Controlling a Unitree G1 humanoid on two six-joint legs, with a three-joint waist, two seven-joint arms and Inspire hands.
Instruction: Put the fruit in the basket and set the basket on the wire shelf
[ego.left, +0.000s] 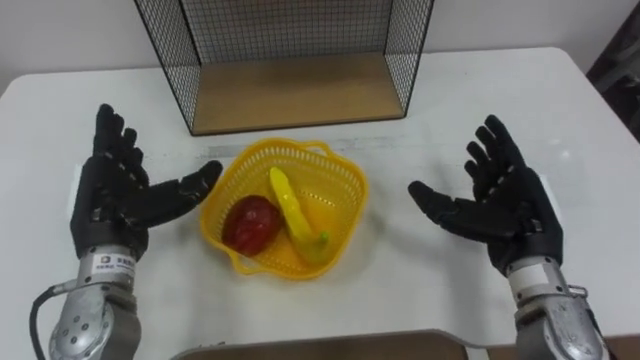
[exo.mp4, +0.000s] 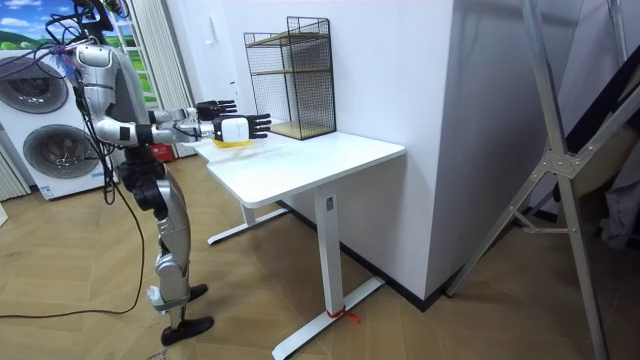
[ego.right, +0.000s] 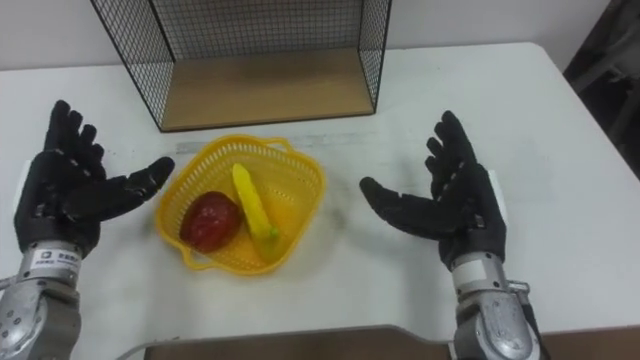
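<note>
A yellow plastic basket (ego.left: 340, 185) (ego.right: 300, 180) sits on the white table (ego.left: 560, 120), just in front of the black wire shelf (ego.left: 290, 90) (ego.right: 255, 85) with its wooden floor. Inside the basket lie a red apple (ego.left: 250, 222) (ego.right: 208, 222) and a yellow banana (ego.left: 295, 215) (ego.right: 252, 205). My left hand (ego.left: 115, 195) (ego.right: 65, 195) is open to the left of the basket, thumb close to its rim. My right hand (ego.left: 500, 205) (ego.right: 455, 205) is open to the right, a short gap from it. In the room view, both hands (exo.mp4: 235, 127) reach over the basket (exo.mp4: 232, 143) at the table's end.
The wire shelf (exo.mp4: 295, 75) stands at the back of the table against the wall. Two washing machines (exo.mp4: 45, 120) stand behind me. A metal frame (exo.mp4: 570, 150) leans at the room view's right. The table's near edge (ego.left: 330, 345) lies below the basket.
</note>
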